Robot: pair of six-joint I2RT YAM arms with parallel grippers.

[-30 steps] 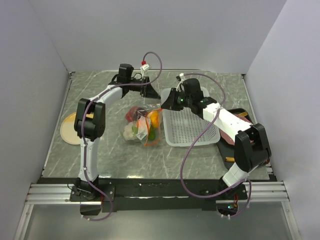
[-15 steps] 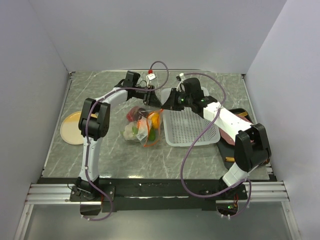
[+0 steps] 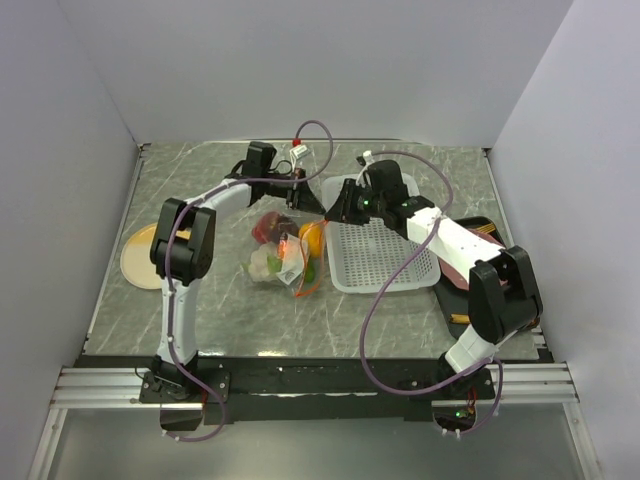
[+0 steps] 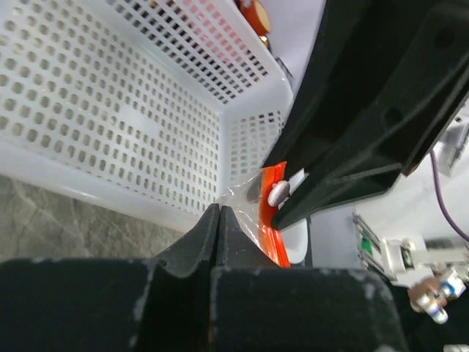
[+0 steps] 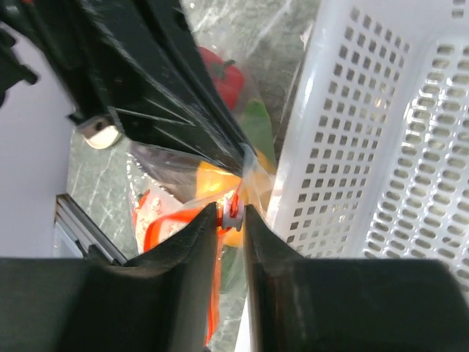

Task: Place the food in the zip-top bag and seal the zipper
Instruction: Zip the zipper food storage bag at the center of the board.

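Note:
The zip-top bag (image 3: 283, 258) lies left of the basket, with the food (image 3: 272, 232) inside it. A red pepper (image 5: 221, 78), an orange (image 5: 211, 179) and a green piece (image 5: 256, 122) show through the film. My left gripper (image 3: 304, 206) is shut, pinching the clear bag corner (image 4: 242, 196) beside the zipper (image 4: 274, 220). My right gripper (image 3: 329, 213) meets it tip to tip. Its fingers (image 5: 192, 242) clamp the white slider (image 5: 234, 208) on the orange-red zipper (image 5: 172, 218). The same slider (image 4: 281, 192) sits under the right gripper's black finger in the left wrist view.
A white perforated basket (image 3: 385, 262) stands right of the bag, close against both grippers (image 4: 110, 110) (image 5: 381, 132). A tan plate (image 3: 138, 257) lies at the left. A dark tray (image 3: 478, 232) with a pink slab sits at the far right.
My left gripper came forward and down to the bag's mouth and shut on its corner. The right gripper stayed at the slider, its jaws a little wider.

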